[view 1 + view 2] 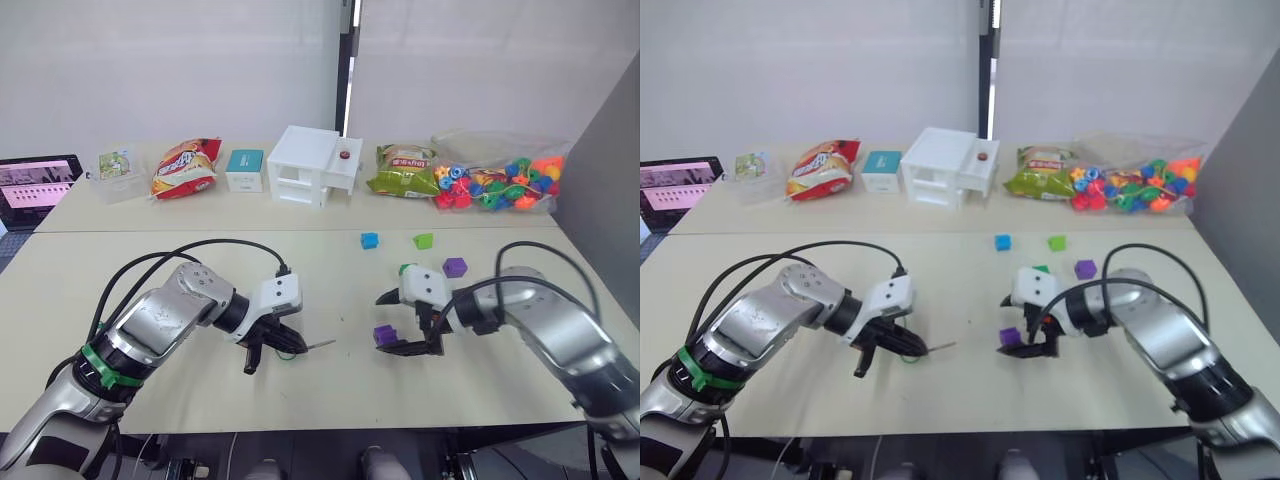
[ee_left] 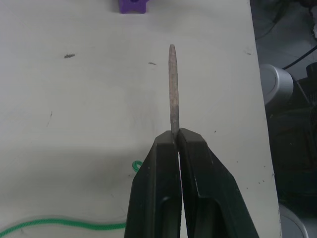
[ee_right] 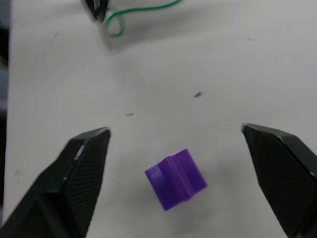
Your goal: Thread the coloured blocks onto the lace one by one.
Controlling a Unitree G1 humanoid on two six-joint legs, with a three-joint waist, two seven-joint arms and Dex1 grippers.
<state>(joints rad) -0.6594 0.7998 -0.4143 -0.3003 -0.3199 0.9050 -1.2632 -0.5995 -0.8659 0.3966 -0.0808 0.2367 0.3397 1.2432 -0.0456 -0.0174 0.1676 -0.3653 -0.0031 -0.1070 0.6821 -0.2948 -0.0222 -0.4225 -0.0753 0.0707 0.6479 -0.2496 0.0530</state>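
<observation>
Wide beige tabletop, two slabs joined by a seam, strewn at the far edge with clutter. Farthest right, a clear plastic bag of rounded multicoloured beads; beside it a green snack packet, then a white drawer unit with a small red thing in its open drawer, a teal and white box, a red and orange crisp bag, a clear tub with a green label, and a dark screen at the far left. Print on the packets too small to read.

Nearer, on the right half: small blue plastic cube, light green cube just beside it, purple cube nearer the right arm, dark green cube peeping out behind the right wrist housing. Second purple cube lying on the table, tilted, a groove across its top face, sitting between the spread black fingers of the right gripper and touching neither; wide apart, grasping nothing.

Left gripper clenched on the short stiff dark tip of the thin green lace, tip jutting forward past the fingertips, pointing toward the purple cube and well apart from it. Green cord curling in a small loop behind the fingers and trailing on the table.
</observation>
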